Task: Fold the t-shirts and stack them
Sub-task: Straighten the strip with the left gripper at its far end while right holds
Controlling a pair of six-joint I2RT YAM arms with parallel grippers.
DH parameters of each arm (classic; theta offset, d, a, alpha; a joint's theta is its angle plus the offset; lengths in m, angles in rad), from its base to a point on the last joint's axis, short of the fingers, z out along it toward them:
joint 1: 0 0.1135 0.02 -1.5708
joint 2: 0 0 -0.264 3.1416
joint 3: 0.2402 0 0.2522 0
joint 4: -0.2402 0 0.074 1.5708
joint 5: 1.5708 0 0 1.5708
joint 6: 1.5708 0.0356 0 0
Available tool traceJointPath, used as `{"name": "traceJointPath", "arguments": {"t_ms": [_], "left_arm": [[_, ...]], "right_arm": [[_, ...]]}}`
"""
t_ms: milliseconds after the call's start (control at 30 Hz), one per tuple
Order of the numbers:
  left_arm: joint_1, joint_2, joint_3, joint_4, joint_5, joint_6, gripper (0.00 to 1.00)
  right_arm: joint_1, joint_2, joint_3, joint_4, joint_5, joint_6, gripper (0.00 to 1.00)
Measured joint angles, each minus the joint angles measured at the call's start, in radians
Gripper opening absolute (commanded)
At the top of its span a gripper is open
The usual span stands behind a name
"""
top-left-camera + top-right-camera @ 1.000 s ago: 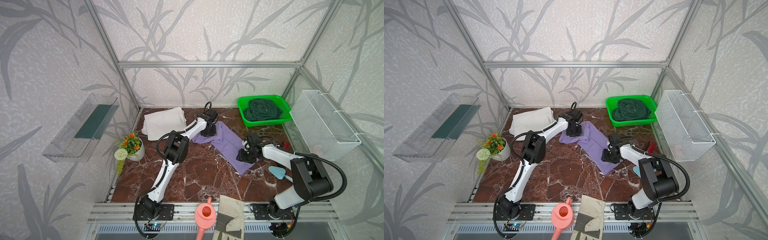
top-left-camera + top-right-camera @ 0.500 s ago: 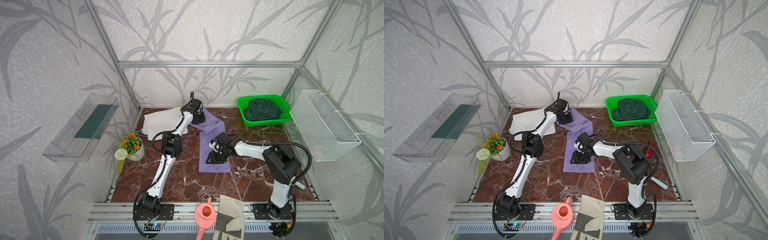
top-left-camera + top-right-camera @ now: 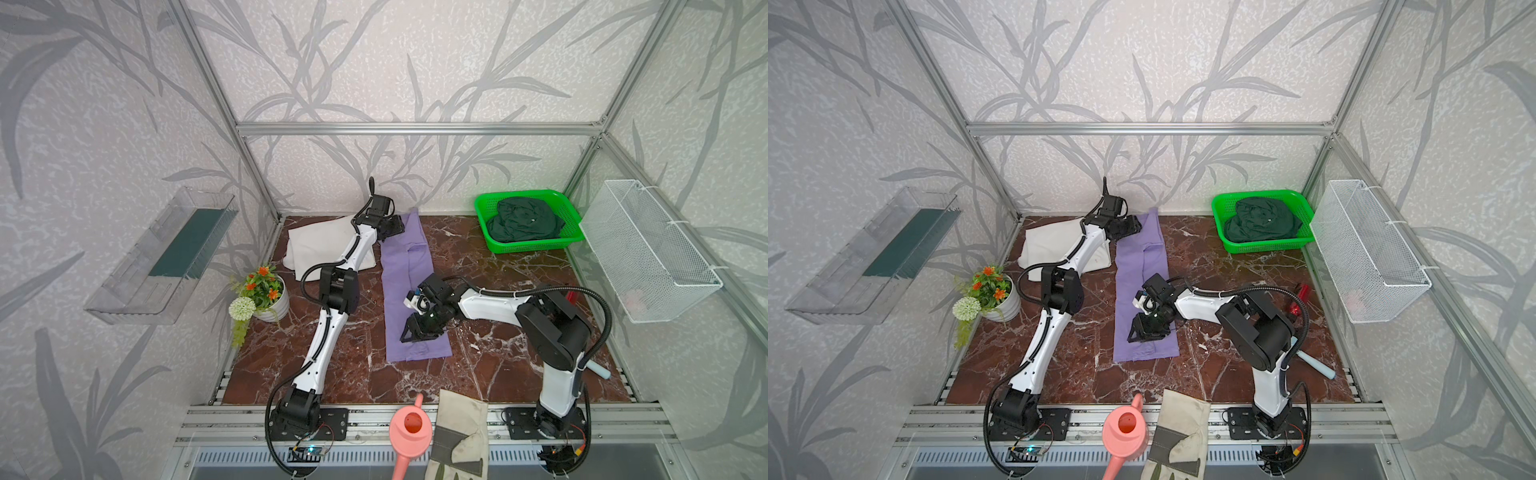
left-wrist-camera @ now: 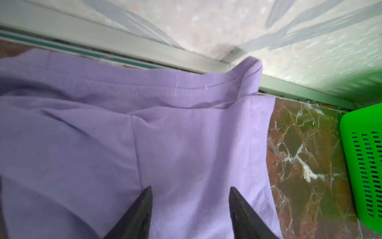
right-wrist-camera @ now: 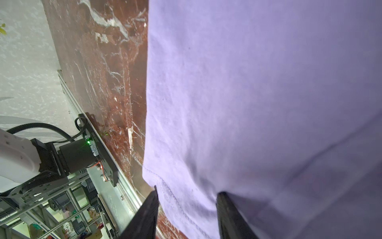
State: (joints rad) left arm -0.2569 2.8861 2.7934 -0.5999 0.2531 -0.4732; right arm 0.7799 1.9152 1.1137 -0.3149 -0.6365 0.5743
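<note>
I work inside a small booth walled with pale grey wallpaper printed with leaf sprays and framed by aluminium rails [image 3: 415,128]. The bench [image 3: 498,353] is dark red-brown marble with white veins. On it, near the middle, the lavender t-shirt [image 3: 401,266] lies folded into a long narrow strip running from the back wall toward the front, and its far corner curls up against the wall. My left pincer [image 4: 190,188] hangs over that far end with its fingers spread and nothing between them. My right pincer [image 5: 187,190] is low over the near end by the hem, fingers also apart. I cannot tell whether their tips press on the cloth. The white t-shirt [image 3: 316,245] lies folded at the back left, just beside the lavender one and partly under my left arm. The dark green t-shirt [image 3: 523,218] sits crumpled in a bright green basket [image 3: 536,247] at the back right corner. A white wire basket [image 3: 648,253] hangs on the right wall and a clear plastic shelf [image 3: 166,257] on the left wall. A pot of flowers [image 3: 262,291] stands at the left edge. On the front rail rest a pink watering can [image 3: 409,428] and a work glove [image 3: 461,424].
</note>
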Motion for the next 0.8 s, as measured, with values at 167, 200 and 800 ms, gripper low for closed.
{"name": "traceJointPath", "arguments": {"t_ms": [167, 200, 800], "left_arm": [[0.032, -0.003, 0.000, 0.125, 0.011, 0.013, 0.62], [0.034, -0.008, 0.000, 0.131, 0.018, 0.015, 0.62], [-0.104, -1.217, -1.424, -0.021, 0.076, 0.016, 0.59]], "right_arm": [[0.018, -0.011, 0.035, -0.095, 0.052, -0.018, 0.49], [0.019, -0.020, 0.035, -0.113, 0.066, -0.021, 0.49], [-0.089, -0.450, -0.261, -0.238, 0.335, -0.013, 0.55]]}}
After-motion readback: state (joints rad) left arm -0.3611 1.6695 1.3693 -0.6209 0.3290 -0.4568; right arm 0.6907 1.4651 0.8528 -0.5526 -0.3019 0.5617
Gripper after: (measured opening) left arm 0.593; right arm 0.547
